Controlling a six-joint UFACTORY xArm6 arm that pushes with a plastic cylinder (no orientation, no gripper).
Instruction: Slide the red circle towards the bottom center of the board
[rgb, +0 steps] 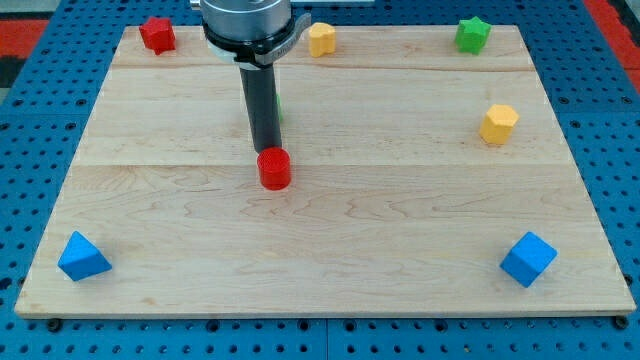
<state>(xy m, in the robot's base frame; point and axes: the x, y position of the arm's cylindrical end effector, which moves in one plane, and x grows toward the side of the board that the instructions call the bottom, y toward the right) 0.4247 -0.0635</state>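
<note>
The red circle (274, 169), a short red cylinder, sits a little left of the board's middle. My tip (265, 150) is the lower end of the dark rod and stands right against the circle's top side. A sliver of a green block (278, 108) shows behind the rod; its shape is hidden.
A red star (157, 35) lies at top left, a yellow block (321, 39) at top centre, a green star (472, 34) at top right. A yellow hexagon (498, 124) is at the right. A blue triangle (82, 257) is bottom left, a blue cube (527, 259) bottom right. The wooden board (330, 270) ends at blue pegboard.
</note>
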